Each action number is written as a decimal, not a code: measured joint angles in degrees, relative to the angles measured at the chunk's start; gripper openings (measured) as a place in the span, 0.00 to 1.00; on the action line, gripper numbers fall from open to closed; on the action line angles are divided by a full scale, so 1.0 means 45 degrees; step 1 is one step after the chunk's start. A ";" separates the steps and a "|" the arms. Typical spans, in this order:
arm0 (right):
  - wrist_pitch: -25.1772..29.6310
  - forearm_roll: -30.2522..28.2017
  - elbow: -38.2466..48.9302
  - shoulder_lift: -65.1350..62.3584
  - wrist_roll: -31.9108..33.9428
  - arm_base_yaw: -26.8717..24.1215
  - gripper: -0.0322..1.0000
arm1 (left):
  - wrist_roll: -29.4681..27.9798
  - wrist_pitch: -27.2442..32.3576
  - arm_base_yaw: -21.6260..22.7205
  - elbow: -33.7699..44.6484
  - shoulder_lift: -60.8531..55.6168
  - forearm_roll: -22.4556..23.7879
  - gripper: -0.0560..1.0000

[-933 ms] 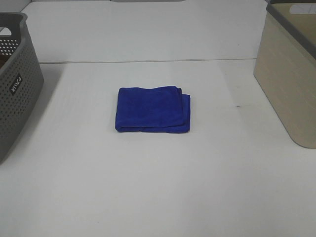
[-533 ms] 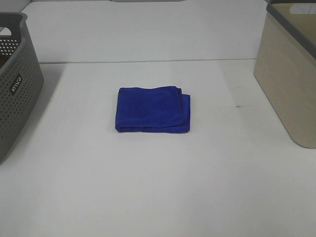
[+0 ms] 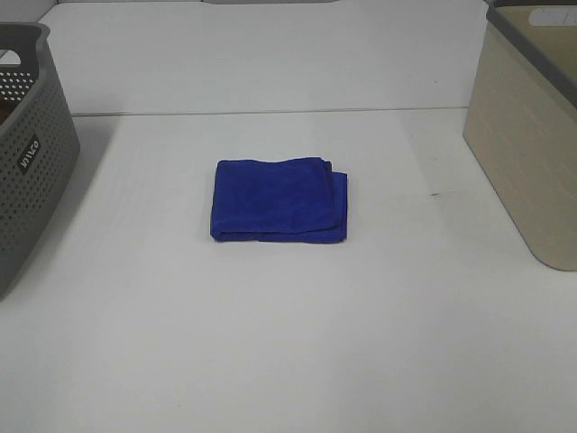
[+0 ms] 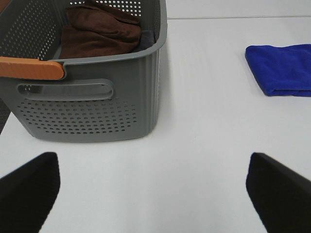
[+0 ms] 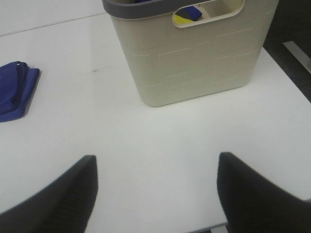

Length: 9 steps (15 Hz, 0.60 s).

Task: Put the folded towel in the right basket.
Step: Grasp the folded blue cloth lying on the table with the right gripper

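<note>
Observed from the high view: the folded towel (image 3: 279, 201), deep blue, lies flat at the middle of the white worktop (image 3: 288, 352). It is oblong in outline, with its layered edges showing along the near side and the side toward the right basket (image 3: 527, 135). Nothing touches it.

The right basket is beige with a grey rim and stands at the right edge of the worktop, well apart from the towel. Through its handle slot, the right wrist view shows a blue and yellow item (image 5: 188, 14) inside; what it is cannot be told.

The left basket (image 3: 27, 180), grey and perforated, stands at the left edge, also well apart from the towel. The left wrist view shows a brown cloth (image 4: 99, 31) lying crumpled inside it and an orange grip (image 4: 31, 68) on its rim.

The left gripper (image 4: 154, 191) is spread wide and holds nothing, with bare worktop between its fingers, near the grey basket. The right gripper (image 5: 158, 194) is partly open and empty, near the beige basket.
</note>
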 joint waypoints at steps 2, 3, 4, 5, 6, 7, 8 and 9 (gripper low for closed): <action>0.0000 0.0000 0.0000 0.0000 0.0000 0.0000 0.68 | 0.0000 0.0000 0.0000 0.0000 0.0000 0.0000 0.97; 0.0000 0.0000 0.0000 0.0000 0.0000 0.0000 0.68 | 0.0000 0.0000 0.0000 0.0000 0.0000 0.0000 0.97; 0.0000 0.0000 0.0000 0.0000 0.0000 0.0000 0.68 | 0.0000 0.0000 0.0000 0.0000 0.0000 0.0000 0.97; 0.0000 0.0000 0.0000 0.0000 0.0000 0.0000 0.68 | 0.0000 0.0000 0.0000 0.0000 0.0000 0.0000 0.97; 0.0000 0.0000 0.0000 0.0000 0.0000 0.0000 0.68 | 0.0000 0.0000 0.0000 0.0000 0.0000 0.0000 0.97; 0.0000 0.0000 0.0000 0.0000 0.0000 0.0000 0.68 | 0.0000 0.0000 0.0000 0.0000 0.0000 0.0000 0.97; 0.0000 0.0000 0.0000 0.0000 0.0000 0.0000 0.68 | 0.0000 0.0000 0.0000 0.0000 0.0000 0.0000 0.97; 0.0000 0.0000 0.0000 0.0000 0.0000 0.0000 0.68 | 0.0000 0.0000 0.0000 0.0000 0.0000 0.0000 0.97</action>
